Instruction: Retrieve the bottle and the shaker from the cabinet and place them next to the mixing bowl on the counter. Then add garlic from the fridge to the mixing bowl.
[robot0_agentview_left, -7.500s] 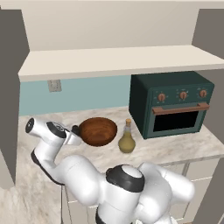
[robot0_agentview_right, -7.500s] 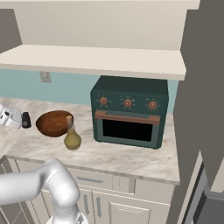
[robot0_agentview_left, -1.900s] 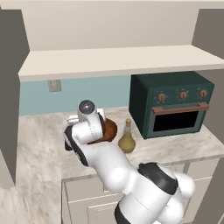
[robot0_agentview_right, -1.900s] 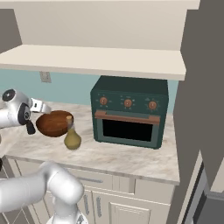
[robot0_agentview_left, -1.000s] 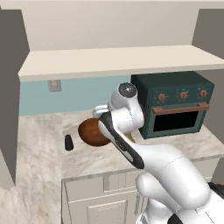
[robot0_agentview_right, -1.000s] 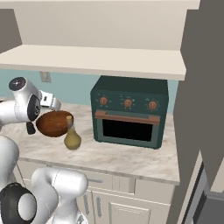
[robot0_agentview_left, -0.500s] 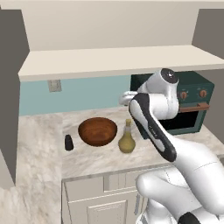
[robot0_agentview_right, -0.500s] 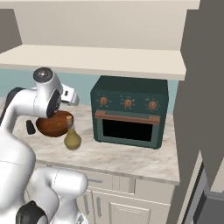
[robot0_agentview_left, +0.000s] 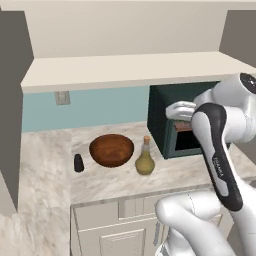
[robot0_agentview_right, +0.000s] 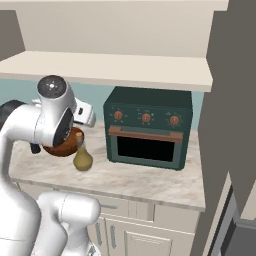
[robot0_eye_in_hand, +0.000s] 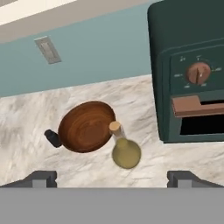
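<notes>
Looking along the claw (robot0_eye_in_hand: 111, 178), I see its two dark fingertips (robot0_eye_in_hand: 41, 178) spread as wide as they go, with nothing between them and nothing touching either one. It hangs in the air above the bench (robot0_eye_in_hand: 26, 131), in front of the oven.

Nearest below the claw, a little ahead of it, stands the bottle (robot0_eye_in_hand: 125, 150), a round olive-yellow one with a cork, upright on the marble. Touching it or just beside it, further ahead and toward the claw's left tip, sits the brown wooden bowl (robot0_eye_in_hand: 86, 126). I cannot tell from the hand view whether bottle and bowl actually touch; in the left base view the bottle (robot0_agentview_left: 145, 159) stands just beside the bowl (robot0_agentview_left: 111, 149) with a sliver of bench between them.

On the far left side of the bowl, close against its rim, is the small dark shaker (robot0_eye_in_hand: 53, 138), also upright on the bench.

Off toward the claw's right tip is the dark green oven (robot0_eye_in_hand: 189, 70), with a copper knob (robot0_eye_in_hand: 198, 72) and copper handle (robot0_eye_in_hand: 197, 104).

Farthest ahead, the blue wall carries a grey outlet plate (robot0_eye_in_hand: 47, 49), and a pale shelf (robot0_agentview_left: 125, 70) runs above the bench.
</notes>
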